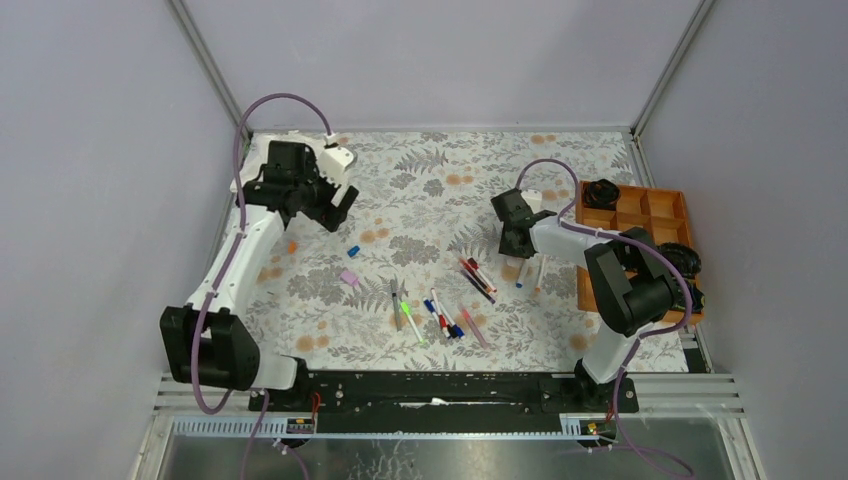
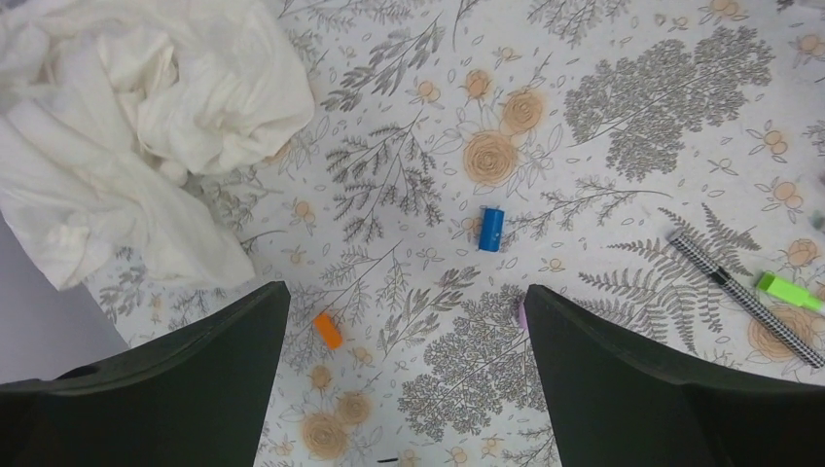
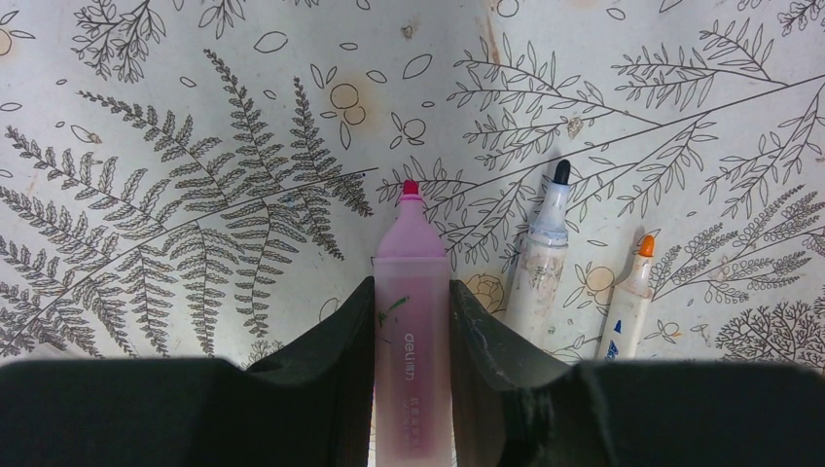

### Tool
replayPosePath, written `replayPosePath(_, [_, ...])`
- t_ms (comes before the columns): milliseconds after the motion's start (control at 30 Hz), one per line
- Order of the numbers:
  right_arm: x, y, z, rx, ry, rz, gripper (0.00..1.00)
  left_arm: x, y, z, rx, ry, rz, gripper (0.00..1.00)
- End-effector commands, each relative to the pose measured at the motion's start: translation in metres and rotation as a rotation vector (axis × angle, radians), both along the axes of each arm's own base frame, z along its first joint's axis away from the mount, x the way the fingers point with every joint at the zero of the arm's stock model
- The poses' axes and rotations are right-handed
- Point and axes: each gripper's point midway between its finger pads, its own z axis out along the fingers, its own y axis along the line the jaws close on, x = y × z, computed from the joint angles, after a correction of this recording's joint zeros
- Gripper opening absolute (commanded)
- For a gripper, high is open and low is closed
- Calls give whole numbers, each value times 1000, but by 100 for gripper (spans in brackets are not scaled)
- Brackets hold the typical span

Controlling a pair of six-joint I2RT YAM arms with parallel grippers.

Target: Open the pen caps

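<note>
The left pincer (image 2: 404, 389) is hanging wide apart over the flowery counter (image 2: 623, 107) and is grasping nothing. The blue cap (image 2: 491, 230) is lying alone just ahead of it. An orange cap (image 2: 328, 330) is lying near the blue cap, toward the left finger, and a crumpled white cloth (image 2: 146, 117) is sitting farther out on that side. Well to the right of the blue cap, the right pincer (image 3: 412, 292) is squeezing a pink marker (image 3: 412, 243) with its red tip showing. The word "deli" is showing on it, and the smaller writing below is too tiny to read. A black-tipped pen (image 3: 545, 263) and an orange-tipped pen (image 3: 630, 302) are lying there too, both open.
</note>
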Motion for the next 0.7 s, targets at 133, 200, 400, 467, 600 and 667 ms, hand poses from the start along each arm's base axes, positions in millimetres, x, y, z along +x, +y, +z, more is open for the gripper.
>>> replayPosePath(133, [-1, -10, -3, -52, 13, -12, 42, 9, 73, -28, -3, 73, 205, 97])
replayPosePath(200, [-2, -10, -2, -44, 8, -14, 44, 14, 99, -46, 13, 115, 271, 91])
replayPosePath(400, [-2, -7, 12, -12, -23, -12, 51, 16, 161, -96, -11, 256, 431, 70])
replayPosePath(467, [-2, -4, 18, 12, -36, -4, 51, 15, 178, -112, -15, 291, 482, 67])
replayPosePath(600, [-4, 6, 30, 75, -54, 22, 51, 15, 203, -136, -10, 321, 578, 66])
replayPosePath(667, [-6, 9, 36, 99, -63, 36, 52, 13, 202, -147, -21, 343, 579, 67])
